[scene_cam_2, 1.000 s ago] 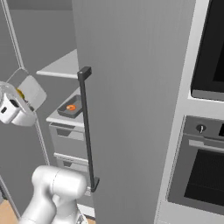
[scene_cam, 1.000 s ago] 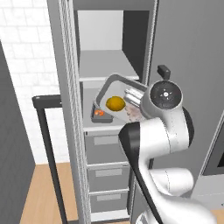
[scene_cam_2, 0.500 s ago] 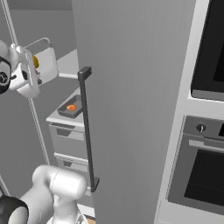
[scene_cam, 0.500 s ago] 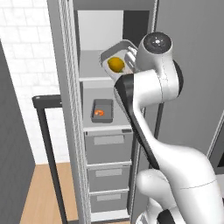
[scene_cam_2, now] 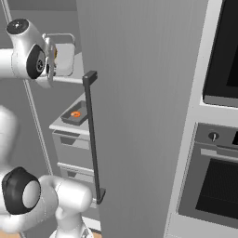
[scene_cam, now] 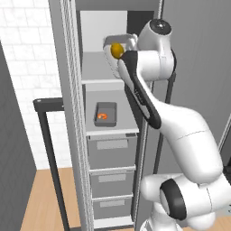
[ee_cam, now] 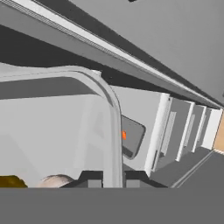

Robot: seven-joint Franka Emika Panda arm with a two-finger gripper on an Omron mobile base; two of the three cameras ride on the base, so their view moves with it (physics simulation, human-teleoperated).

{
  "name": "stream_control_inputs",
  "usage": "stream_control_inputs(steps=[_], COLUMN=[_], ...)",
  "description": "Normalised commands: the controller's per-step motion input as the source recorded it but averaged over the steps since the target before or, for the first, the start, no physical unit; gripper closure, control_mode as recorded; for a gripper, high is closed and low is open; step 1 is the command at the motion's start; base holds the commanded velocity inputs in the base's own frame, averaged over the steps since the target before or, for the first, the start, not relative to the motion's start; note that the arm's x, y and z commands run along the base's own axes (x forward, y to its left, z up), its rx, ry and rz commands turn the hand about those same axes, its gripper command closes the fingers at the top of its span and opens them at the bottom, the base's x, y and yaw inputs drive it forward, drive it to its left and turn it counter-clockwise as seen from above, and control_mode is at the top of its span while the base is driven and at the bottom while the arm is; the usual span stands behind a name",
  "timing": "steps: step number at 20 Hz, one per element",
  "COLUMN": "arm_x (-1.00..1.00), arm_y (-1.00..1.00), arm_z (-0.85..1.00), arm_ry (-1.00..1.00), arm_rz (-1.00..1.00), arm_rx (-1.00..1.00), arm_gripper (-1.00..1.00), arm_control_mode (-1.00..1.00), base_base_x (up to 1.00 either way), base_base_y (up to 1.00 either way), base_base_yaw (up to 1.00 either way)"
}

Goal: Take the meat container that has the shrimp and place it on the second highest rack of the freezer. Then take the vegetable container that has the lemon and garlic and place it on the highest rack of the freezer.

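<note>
Inside the tall grey freezer (scene_cam: 63,113), the dark shrimp tray (scene_cam: 105,113) is sitting on the second-highest rack. I am holding the pale grey vegetable container (scene_cam: 118,45), its rim clenched in the pincer (ee_cam: 113,183), level with the highest rack (scene_cam: 97,72), which lies directly ahead.

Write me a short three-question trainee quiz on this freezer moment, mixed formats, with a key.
1. True or false: the container with the shrimp already sits on the second highest rack of the freezer.
2. Multiple choice: the gripper is
A. open over the drawers
B. shut on the rim of the vegetable container
C. shut on the freezer handle
3. Fill in: the held container is tilted at the level of the ______ rack, with the lemon showing inside it.

Key: 1 true; 2 B; 3 highest.
</note>
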Motion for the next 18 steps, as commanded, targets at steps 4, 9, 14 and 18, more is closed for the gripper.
stream_control_inputs(steps=[4, 9, 14, 18], arm_x=[1.00, 0.89, 0.62, 0.42], arm_y=[0.45, 0.46, 0.38, 0.27], arm_z=[-0.03, -0.16, -0.26, -0.38], arm_ry=[0.04, 0.02, 0.00, 0.00], arm_rz=[-0.07, -0.10, -0.08, -0.07], arm_rx=[0.05, 0.01, 0.06, 0.09], arm_gripper=[1.00, 1.00, 1.00, 1.00], arm_control_mode=[-1.00, -1.00, -1.00, -1.00], base_base_x=[0.00, 0.00, 0.00, 0.00], base_base_y=[0.00, 0.00, 0.00, 0.00], base_base_yaw=[0.00, 0.00, 0.00, 0.00])
